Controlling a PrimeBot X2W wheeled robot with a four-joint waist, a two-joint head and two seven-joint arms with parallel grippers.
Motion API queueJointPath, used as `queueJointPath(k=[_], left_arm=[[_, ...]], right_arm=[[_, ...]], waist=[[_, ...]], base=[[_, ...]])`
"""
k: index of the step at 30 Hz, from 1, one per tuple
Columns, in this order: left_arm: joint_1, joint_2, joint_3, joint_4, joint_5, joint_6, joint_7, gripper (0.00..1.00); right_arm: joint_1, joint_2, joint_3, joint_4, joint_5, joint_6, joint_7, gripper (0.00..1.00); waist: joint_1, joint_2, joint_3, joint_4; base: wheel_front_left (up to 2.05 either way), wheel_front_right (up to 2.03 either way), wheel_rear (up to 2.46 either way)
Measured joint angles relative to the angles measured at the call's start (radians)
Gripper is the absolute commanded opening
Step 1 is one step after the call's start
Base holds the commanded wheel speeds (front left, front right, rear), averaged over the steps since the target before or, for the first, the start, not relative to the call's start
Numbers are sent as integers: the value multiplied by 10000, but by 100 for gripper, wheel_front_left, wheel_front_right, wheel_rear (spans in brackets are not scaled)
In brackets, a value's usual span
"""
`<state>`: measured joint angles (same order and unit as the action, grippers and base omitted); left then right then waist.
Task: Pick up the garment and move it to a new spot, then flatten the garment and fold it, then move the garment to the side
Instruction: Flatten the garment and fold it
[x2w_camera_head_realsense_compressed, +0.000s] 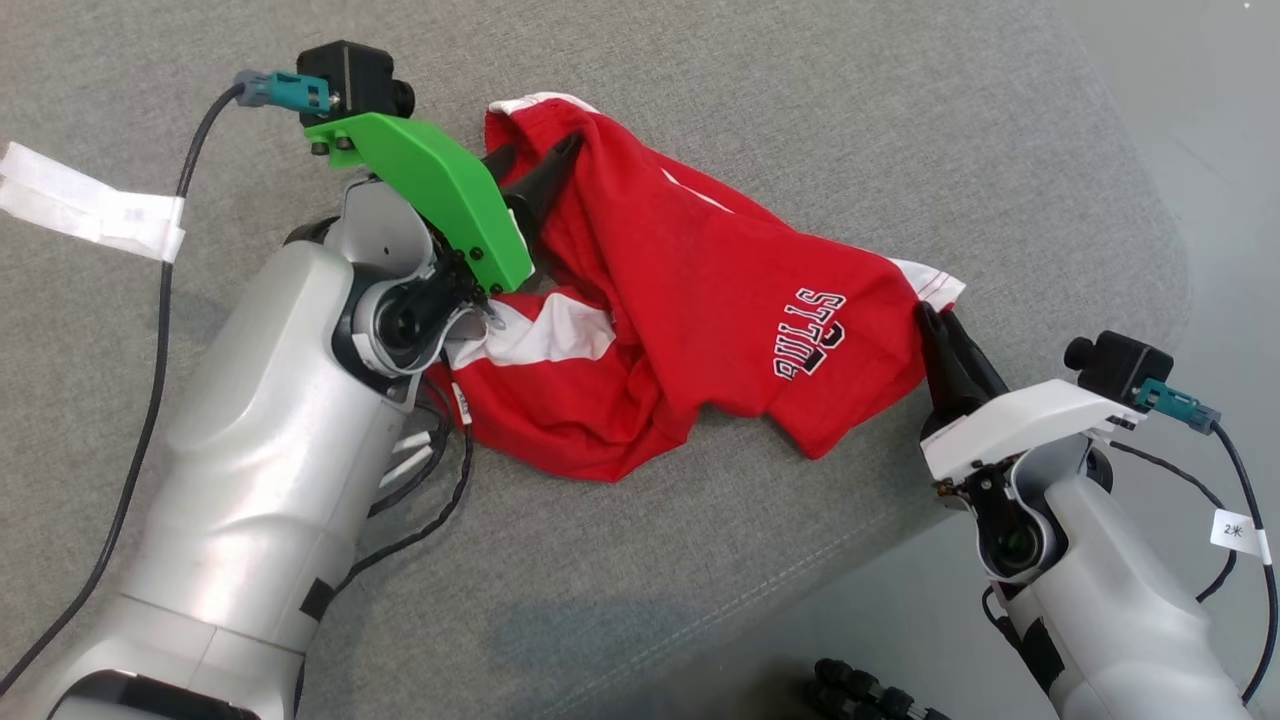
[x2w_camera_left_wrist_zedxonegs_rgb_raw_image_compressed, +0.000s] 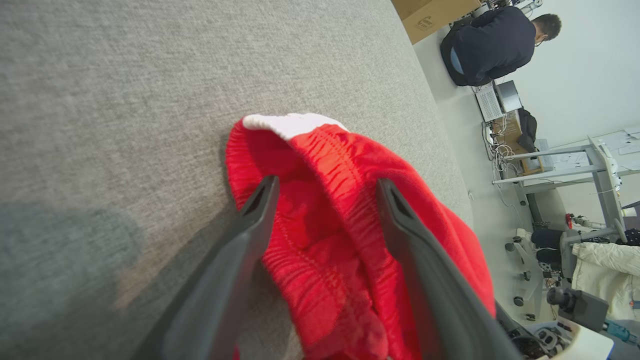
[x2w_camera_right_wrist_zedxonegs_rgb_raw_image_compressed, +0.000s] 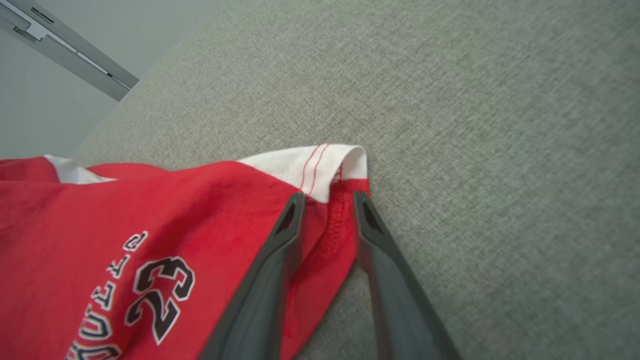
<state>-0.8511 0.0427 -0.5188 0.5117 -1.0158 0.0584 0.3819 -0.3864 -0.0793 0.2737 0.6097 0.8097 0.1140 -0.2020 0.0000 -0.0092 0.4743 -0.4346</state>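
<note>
The garment (x2w_camera_head_realsense_compressed: 680, 330), red shorts with white trim, lies crumpled on a grey cushion (x2w_camera_head_realsense_compressed: 900, 120). The left gripper (x2w_camera_head_realsense_compressed: 543, 152) is at the garment's far left end, and the right gripper (x2w_camera_head_realsense_compressed: 937, 315) is at its right corner.

The left wrist view shows the fingers (x2w_camera_left_wrist_zedxonegs_rgb_raw_image_compressed: 235, 260) wide apart, straddling the gathered red waistband (x2w_camera_left_wrist_zedxonegs_rgb_raw_image_compressed: 340, 165) without clamping it. It also shows a person (x2w_camera_left_wrist_zedxonegs_rgb_raw_image_compressed: 492, 45) in a dark top, well beyond the garment.

The right wrist view shows the right fingers (x2w_camera_right_wrist_zedxonegs_rgb_raw_image_compressed: 280, 260) drawn close on either side of the red hem, just below the white stitched trim (x2w_camera_right_wrist_zedxonegs_rgb_raw_image_compressed: 310, 165). I cannot tell whether they pinch it. This view also shows the number 23 (x2w_camera_right_wrist_zedxonegs_rgb_raw_image_compressed: 160, 290).

The head view shows the arched lettering (x2w_camera_head_realsense_compressed: 810, 335) and a strip of white tape (x2w_camera_head_realsense_compressed: 90, 205), well to the garment's left.
</note>
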Motion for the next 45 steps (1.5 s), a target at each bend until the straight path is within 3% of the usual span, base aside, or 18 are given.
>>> queueJointPath(k=[9, 12, 13, 14, 15, 22, 28, 39, 45], left_arm=[[-367, 4, 125, 408, -1047, 307, -134, 100], [-374, 0, -6, 639, -1083, 337, -130, 100], [-378, 0, -48, 660, -1139, 337, -132, 96], [-394, 0, -56, 658, -1191, 339, -151, 16], [-429, 0, -56, 658, -1248, 339, -230, 0], [-871, -4, -326, 629, -1430, 244, -974, 0], [-1135, -6, -472, 512, -1620, -270, -1509, 0], [-2028, -38, -81, 385, -1467, -993, -2132, 0], [-2728, 447, 29, -58, -936, -1342, -2545, 0]], right_arm=[[-230, 123, 322, 182, -25, 2, -88, 17], [-271, 161, 366, 228, -25, 4, -102, 0], [-274, 159, 364, 259, -25, 6, -115, 0], [-276, 161, 364, 286, -25, 27, -178, 0], [-284, 161, 364, 309, -25, 50, -180, 0], [-361, 115, 226, 366, -31, 88, -334, 0], [-667, -188, -265, -67, -86, 88, -476, 0], [-2429, -1093, -1595, -2811, -345, 90, -518, 0], [-3172, -1521, -1685, -3889, -706, 90, -525, 0]], waist=[[0, 0, 47, -188], [0, 0, 87, -290], [0, 0, 102, -313], [0, 0, 114, -328], [0, 0, 123, -339], [0, 0, 87, -256], [0, 0, -108, 35], [0, 0, -855, 961], [0, 0, -1454, 1599]], base=[[0, 0, 0], [0, 0, 0], [0, 0, 0], [0, 0, 0], [0, 0, 0], [0, 0, 0], [0, 0, 0], [0, 0, 0], [0, 0, 0]])
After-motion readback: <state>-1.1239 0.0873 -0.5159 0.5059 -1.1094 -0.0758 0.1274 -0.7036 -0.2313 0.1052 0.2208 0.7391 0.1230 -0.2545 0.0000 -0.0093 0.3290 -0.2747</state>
